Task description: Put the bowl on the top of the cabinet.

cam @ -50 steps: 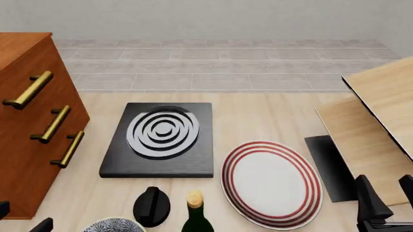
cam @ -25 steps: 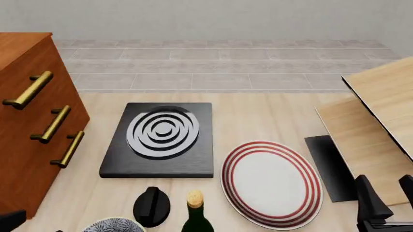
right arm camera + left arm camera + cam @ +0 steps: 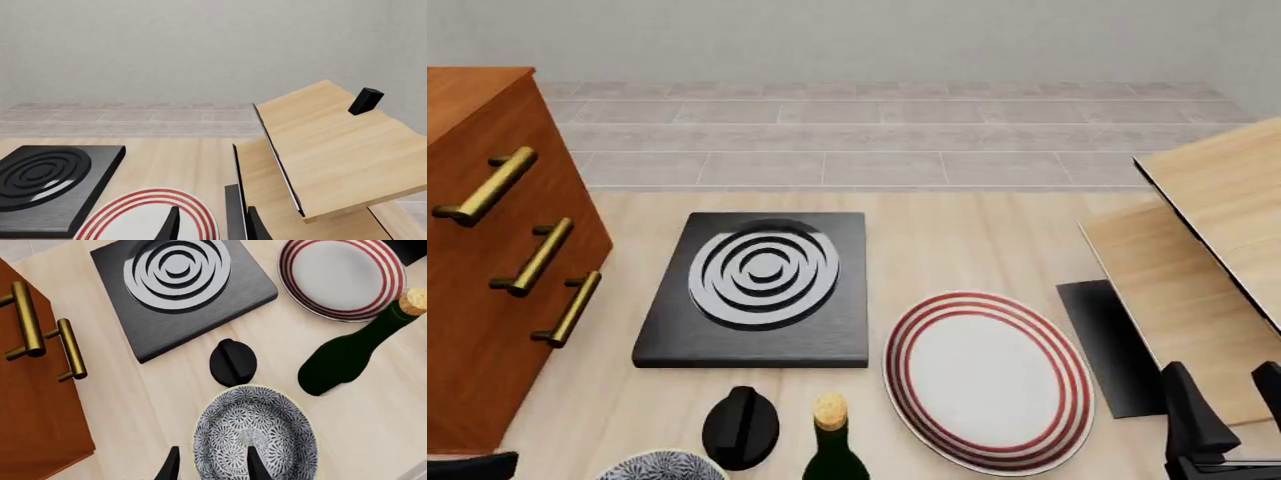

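Observation:
The bowl [image 3: 257, 437], black-and-white patterned with a thin gold rim, sits on the table at the near edge; only its top shows in the front view [image 3: 665, 467]. My left gripper [image 3: 212, 467] is open just above it, with one finger over the bowl's inside and the other outside its rim. In the front view only a dark bit of that arm [image 3: 481, 466] shows. The reddish-brown cabinet [image 3: 487, 270] with brass handles stands at the left, also in the left wrist view [image 3: 33, 410]. My right gripper [image 3: 1230, 415] is open and empty at the near right, also in its wrist view [image 3: 212, 227].
A black knob [image 3: 741, 425] and a green corked bottle [image 3: 831, 450] stand right beside the bowl. A black burner slab [image 3: 754, 290] lies behind them. A white plate with red rings [image 3: 988, 380] lies centre right. Pale-wood boards [image 3: 1214, 240] and a black mat [image 3: 1101, 340] are at the right.
The dark parts of the left arm at the bottom-left edge of the front view have slid lower and rightward, nearly out of frame. The right arm has not moved.

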